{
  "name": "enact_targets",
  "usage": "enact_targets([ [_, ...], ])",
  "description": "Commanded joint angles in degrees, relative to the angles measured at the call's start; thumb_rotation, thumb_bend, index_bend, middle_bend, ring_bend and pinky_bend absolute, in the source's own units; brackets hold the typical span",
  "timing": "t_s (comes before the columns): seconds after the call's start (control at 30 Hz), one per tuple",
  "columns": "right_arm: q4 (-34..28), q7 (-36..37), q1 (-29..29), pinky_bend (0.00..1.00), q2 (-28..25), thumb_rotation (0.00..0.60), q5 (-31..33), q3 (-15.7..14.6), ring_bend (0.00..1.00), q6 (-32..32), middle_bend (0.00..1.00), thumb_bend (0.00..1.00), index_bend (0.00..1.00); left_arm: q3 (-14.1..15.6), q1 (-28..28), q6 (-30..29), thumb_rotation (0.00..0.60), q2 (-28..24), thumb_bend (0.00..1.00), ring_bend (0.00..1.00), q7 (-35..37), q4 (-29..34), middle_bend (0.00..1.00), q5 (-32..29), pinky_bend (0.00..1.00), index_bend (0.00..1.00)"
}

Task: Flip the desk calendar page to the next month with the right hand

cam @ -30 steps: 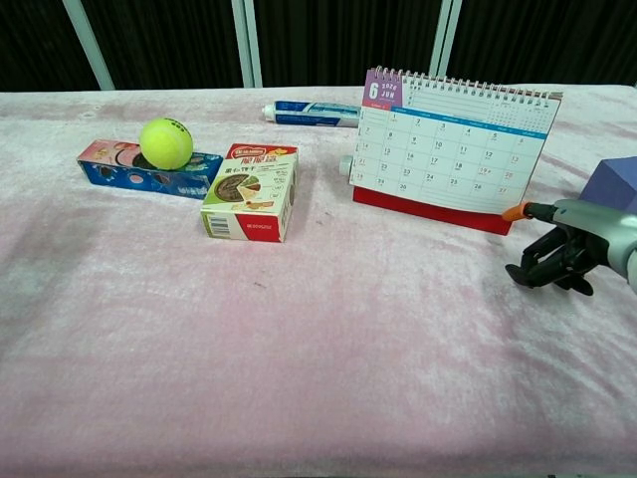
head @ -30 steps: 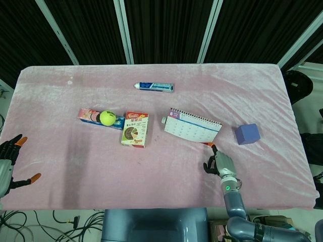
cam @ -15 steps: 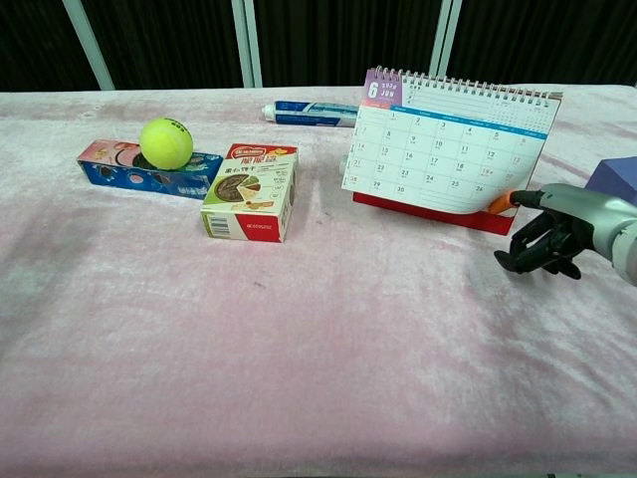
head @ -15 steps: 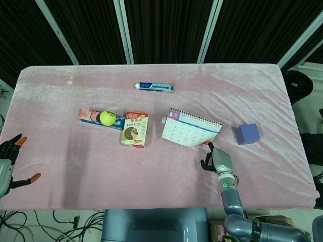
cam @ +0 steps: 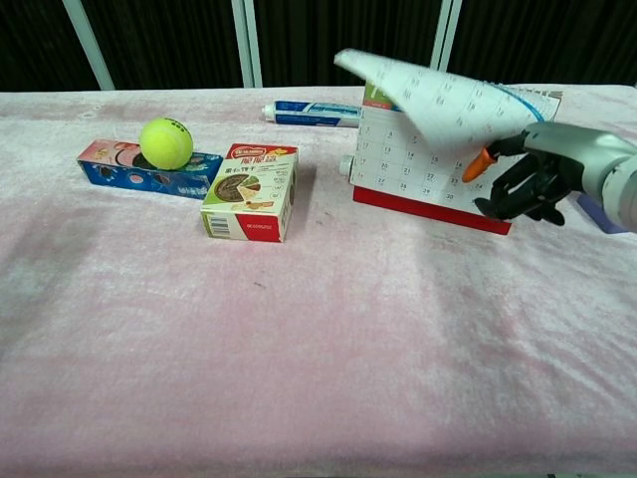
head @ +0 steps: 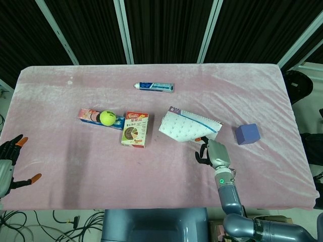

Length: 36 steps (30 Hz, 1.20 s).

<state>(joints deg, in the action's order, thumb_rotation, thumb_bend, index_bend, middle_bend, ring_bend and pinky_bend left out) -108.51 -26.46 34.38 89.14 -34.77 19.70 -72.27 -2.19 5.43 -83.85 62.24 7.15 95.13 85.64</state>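
Observation:
The spiral-bound desk calendar [head: 187, 127] stands on its red base [cam: 428, 206] at the table's right middle. Its front page [cam: 438, 98] is lifted and curls up and over toward the back, showing another sheet behind. My right hand [cam: 532, 174] is at the page's lower right corner, one orange fingertip [cam: 477, 164] pushed up under the lifted sheet, the other fingers curled in. From the head view the same right hand [head: 211, 150] sits just in front of the calendar. My left hand [head: 9, 162] hovers over the table's near left edge, fingers apart and holding nothing.
A purple cube [head: 247, 134] lies right of the calendar, partly behind my right hand in the chest view. A red and green snack box [cam: 249, 191], a tennis ball [cam: 165, 142] on a blue packet [cam: 139, 171], and a toothpaste tube [head: 154, 86] lie further left and behind.
My right hand has risen and moved toward the calendar, carrying the front page's lower corner up. The page went from flat to curled high over the spiral. Left hand unchanged.

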Motion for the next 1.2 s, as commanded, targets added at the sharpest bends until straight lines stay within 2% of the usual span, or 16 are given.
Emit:
enact_targets([
  [0.03,-3.47,-0.69,0.26,0.81,-2.21,0.600,-1.86,0.92,0.77,-1.57,0.65,0.40,0.00,0.02,0.00,-0.04,0.600,0.02,0.00,0.00,-0.01,-0.01,0.00,0.08,0.00,0.00],
  [0.23,-7.68,0.72,-0.05,0.81,-4.78,0.600,-6.40,2.03,0.75,-3.43,0.64,0.40,0.08,0.08,-0.06,-0.21,0.600,0.09,0.00,0.00,-0.16,0.04,0.00,0.25,0.00,0.00],
  [0.33,-8.10,1.10,0.09,0.76,-5.26,0.600,-7.28,2.49,0.69,-3.70,0.57,0.40,0.11,0.06,-0.06,-0.24,0.600,0.11,0.00,0.00,-0.18,0.03,0.00,0.25,0.00,0.00],
  [0.5,-8.23,-0.88,1.08,0.49,-6.74,0.600,-7.06,2.74,0.35,-3.19,0.30,0.37,0.12,0.05,-0.05,-0.19,0.600,0.13,0.00,0.00,-0.17,0.01,0.00,0.19,0.00,0.00],
  [0.57,-8.05,-2.49,1.87,0.37,-7.63,0.600,-6.46,3.01,0.22,-2.75,0.25,0.34,0.11,0.04,-0.02,-0.13,0.600,0.15,0.00,0.00,-0.15,0.00,0.00,0.14,0.00,0.00],
  [0.7,-5.72,-7.85,4.78,0.20,-9.71,0.600,-3.00,3.35,0.06,-0.45,0.12,0.24,0.01,0.01,-0.01,-0.05,0.600,0.11,0.00,0.00,-0.15,0.00,0.00,0.01,0.00,0.00],
  [0.83,-2.79,-13.53,8.40,0.11,-11.86,0.600,3.03,3.53,0.00,2.86,0.05,0.18,0.00,-0.03,-0.06,-0.13,0.600,0.04,0.00,0.00,-0.07,0.08,0.00,-0.06,0.00,0.00],
  [0.9,-1.60,-14.89,9.47,0.10,-12.14,0.600,3.41,3.31,0.00,3.23,0.02,0.16,0.00,-0.06,-0.05,-0.03,0.600,0.03,0.00,0.00,-0.08,0.09,0.00,-0.22,0.00,0.00],
  [1.2,2.52,-17.80,12.22,0.08,-11.80,0.600,7.03,2.74,0.00,2.12,0.00,0.15,0.00,-0.14,0.03,0.21,0.600,0.02,0.00,0.00,-0.20,0.18,0.00,-0.53,0.00,0.00],
])
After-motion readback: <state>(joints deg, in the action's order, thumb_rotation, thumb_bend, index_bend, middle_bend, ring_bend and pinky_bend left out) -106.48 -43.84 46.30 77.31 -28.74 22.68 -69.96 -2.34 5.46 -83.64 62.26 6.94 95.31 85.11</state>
